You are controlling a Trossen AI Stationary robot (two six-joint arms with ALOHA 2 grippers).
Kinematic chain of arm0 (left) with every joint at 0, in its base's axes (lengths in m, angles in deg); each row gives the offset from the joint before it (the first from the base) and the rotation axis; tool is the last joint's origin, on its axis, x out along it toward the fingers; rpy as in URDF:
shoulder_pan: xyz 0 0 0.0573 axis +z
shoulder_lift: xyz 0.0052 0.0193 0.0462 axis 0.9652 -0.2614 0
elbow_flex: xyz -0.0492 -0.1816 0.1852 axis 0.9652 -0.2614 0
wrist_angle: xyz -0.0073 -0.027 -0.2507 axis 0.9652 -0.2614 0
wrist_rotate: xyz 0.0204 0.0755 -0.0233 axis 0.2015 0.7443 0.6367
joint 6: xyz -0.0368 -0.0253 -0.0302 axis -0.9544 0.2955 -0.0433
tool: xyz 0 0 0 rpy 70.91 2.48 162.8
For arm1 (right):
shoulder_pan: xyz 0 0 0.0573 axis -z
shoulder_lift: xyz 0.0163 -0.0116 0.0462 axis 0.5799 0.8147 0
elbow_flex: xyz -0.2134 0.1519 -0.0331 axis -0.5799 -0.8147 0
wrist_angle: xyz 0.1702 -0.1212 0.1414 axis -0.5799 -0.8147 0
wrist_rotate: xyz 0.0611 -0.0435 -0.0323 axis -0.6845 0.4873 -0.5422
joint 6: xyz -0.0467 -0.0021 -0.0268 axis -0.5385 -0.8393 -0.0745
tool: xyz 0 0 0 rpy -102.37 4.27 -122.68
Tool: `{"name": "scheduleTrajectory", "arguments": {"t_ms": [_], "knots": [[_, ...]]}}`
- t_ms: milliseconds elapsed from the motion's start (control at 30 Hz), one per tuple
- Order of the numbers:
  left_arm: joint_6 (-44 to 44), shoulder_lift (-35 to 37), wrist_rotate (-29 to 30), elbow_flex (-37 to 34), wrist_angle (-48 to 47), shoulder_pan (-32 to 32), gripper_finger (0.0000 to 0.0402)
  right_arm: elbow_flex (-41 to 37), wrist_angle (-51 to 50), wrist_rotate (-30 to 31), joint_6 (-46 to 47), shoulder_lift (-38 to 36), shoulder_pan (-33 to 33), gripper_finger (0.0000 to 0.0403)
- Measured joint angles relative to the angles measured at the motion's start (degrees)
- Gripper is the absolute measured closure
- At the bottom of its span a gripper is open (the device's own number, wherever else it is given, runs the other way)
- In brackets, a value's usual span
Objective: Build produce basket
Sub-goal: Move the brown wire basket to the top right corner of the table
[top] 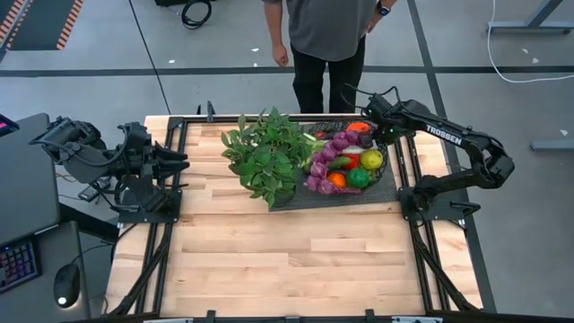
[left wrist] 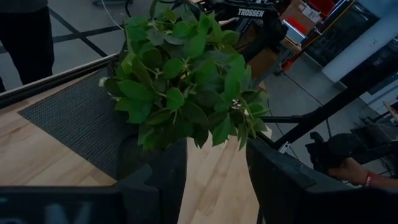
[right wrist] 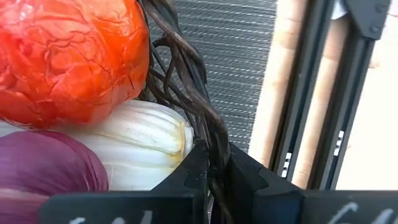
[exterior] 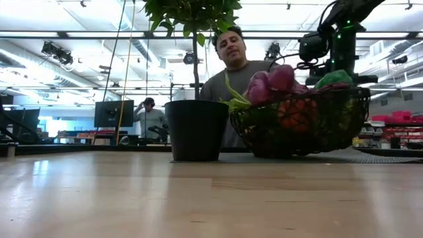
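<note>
Dk brown basket (top: 387, 160), black ribbed mat (top: 296, 199), green plant (top: 265, 157)

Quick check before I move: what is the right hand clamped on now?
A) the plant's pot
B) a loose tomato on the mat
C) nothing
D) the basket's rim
D: in the right wrist view, the right hand is shut on the woven rim of the basket.

Grey floor (top: 108, 72), ceiling strip lights (exterior: 79, 34), bkgd monitor (exterior: 114, 113).
</note>
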Motion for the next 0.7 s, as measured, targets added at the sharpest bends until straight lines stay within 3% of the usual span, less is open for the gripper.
{"name": "scheduleTrajectory", "arguments": {"t_ms": [267, 400, 700], "knots": [[-0.3, -0.1, 0.0, 0.0, 0.0, 0.0, 0.023, 0.0, -0.1, 1.1, 2.0, 0.0, 1.0, 0.0337], [-0.3, -0.1, 0.0, 0.0, 0.0, 0.0, 0.023, 0.0, -0.7, 1.1, 1.9, 0.0, 1.1, 0.0297], [-0.3, -0.1, 0.0, 0.0, 0.0, 0.0, 0.023, 0.0, -2.1, -5.1, 0.7, 0.0, 1.0, 0.019]]}}
